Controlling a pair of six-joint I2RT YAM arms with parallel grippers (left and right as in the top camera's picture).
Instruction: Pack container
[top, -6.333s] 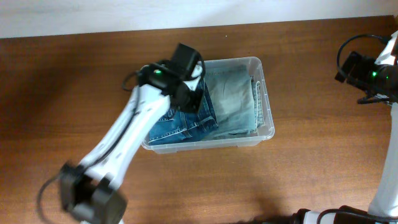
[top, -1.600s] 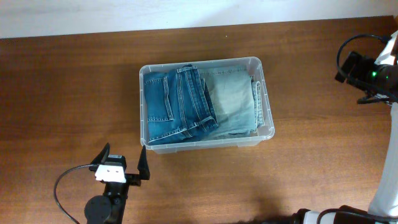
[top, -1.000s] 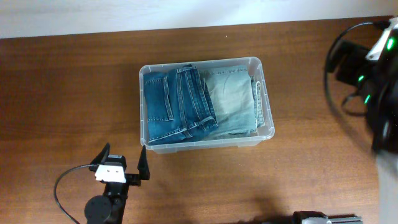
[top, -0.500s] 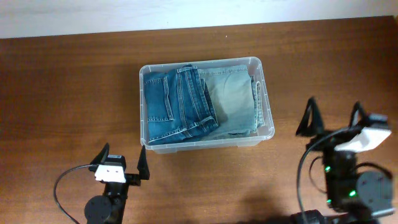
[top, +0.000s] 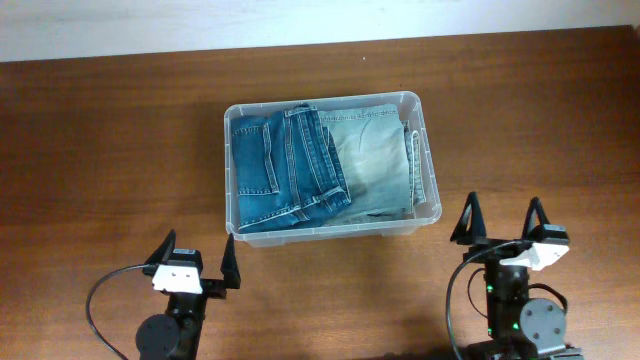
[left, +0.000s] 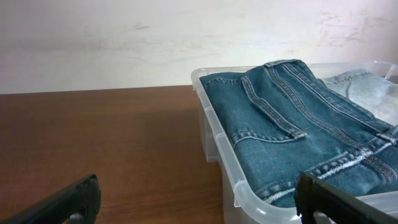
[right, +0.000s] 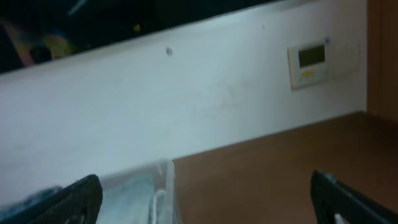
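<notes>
Overhead, left gripper (top: 199, 248), jaws apart and empty, stands near-left of the container (top: 330, 230); the container, on the table (top: 100, 150), holds folded dark jeans (top: 280, 165) beside paler jeans (top: 375, 160); right gripper (top: 502, 212), jaws likewise apart and empty, stands near-right of it.

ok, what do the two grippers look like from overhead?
The left gripper and right gripper match: black tapered fingers on a white block, black round joint housing behind. A black cable loops beside each. Green lights show on the right arm only.
</notes>
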